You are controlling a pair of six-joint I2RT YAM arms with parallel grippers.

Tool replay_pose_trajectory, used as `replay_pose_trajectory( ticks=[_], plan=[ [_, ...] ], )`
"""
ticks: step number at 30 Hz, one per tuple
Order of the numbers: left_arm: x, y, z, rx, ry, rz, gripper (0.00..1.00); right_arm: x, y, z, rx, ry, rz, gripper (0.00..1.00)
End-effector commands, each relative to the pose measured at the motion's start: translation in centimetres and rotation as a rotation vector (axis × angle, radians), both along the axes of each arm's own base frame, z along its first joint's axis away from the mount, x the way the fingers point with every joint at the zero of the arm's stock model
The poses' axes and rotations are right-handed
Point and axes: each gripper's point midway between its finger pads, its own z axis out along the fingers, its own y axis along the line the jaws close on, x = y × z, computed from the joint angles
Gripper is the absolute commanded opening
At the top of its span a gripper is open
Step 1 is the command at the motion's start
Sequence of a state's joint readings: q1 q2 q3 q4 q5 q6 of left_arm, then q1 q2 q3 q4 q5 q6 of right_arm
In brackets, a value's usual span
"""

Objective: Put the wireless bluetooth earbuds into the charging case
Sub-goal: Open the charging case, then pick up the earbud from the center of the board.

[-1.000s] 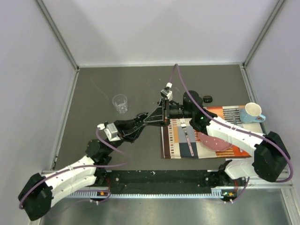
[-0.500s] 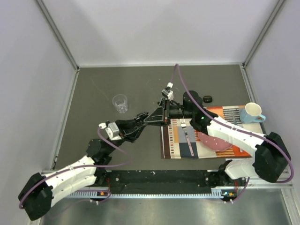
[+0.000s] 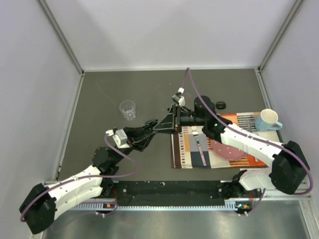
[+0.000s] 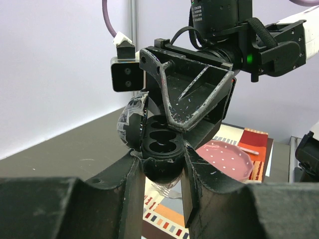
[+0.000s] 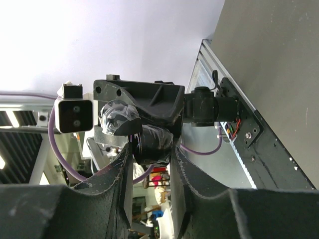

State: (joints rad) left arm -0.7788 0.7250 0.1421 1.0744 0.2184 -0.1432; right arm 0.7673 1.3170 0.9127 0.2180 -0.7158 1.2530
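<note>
- At the left gripper (image 4: 162, 152): clamps shut on the charging case (image 4: 162, 168), with a finger pressed to each side of its rounded black body.
- As for the case: stands open, its open face turned up and toward the left wrist camera, with two dark hollows (image 4: 162, 139) side by side.
- Along the long axis: runs up and down the left wrist view between the fingers, following the row of hollows.
- At the lid (image 4: 130, 124): hangs swung back toward the left of the frame, glossy and partly see-through, tilted away from the body.
- At the right gripper (image 5: 152, 149): faces the left one with jaws narrow, the gap filled by the case's black body and apparently touching both sides.
- In the left wrist view: shows the right fingers (image 4: 179, 122) reaching down onto the case's right rim.
- For the earbuds: cannot tell whether either hollow holds one, as the hollows are too dark inside.
- In the top view: places the case mid-frame among the fingers, raised off the table (image 3: 99, 99), just above the upper left corner of the striped mat (image 3: 185, 149).
- Above the mat's upper edge: a small black item (image 3: 221, 105), too small to name.
- Elsewhere: a clear cup (image 3: 127, 109) left of the fingers, a fork (image 3: 199, 144) and pink plate (image 3: 227, 149) on the mat, and a mug (image 3: 268, 119) at the mat's right end.
</note>
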Motion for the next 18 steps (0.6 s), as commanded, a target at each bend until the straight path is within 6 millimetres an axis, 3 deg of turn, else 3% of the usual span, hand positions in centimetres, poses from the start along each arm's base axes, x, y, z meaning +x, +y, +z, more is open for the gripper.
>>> replay_pose_trajectory(
  ticks=[1,6,10,12,17,18],
  plan=[
    [-1.1,0.4,3.6,-0.098,-0.068,-0.034,0.00,0.6,0.1,-0.4,-0.036,-0.055,-0.031,0.16],
    [-0.8,1.4,3.2,-0.129,-0.052,0.008,0.00,0.7,-0.1,-0.2,-0.031,-0.079,-0.038,0.54],
    [-0.7,2.3,2.3,-0.139,-0.034,0.047,0.00,0.9,-0.5,0.7,-0.028,-0.113,-0.057,0.77],
    [-0.8,2.8,2.2,-0.149,-0.035,0.061,0.00,0.9,-0.9,1.5,-0.021,-0.154,-0.063,0.84],
    [-0.4,3.8,0.6,-0.138,0.002,0.116,0.00,1.4,-2.8,2.6,-0.043,-0.244,-0.126,0.86],
    [-0.6,4.2,0.7,-0.148,-0.005,0.121,0.00,2.3,-3.8,2.7,-0.062,-0.268,-0.174,0.86]
  ],
)
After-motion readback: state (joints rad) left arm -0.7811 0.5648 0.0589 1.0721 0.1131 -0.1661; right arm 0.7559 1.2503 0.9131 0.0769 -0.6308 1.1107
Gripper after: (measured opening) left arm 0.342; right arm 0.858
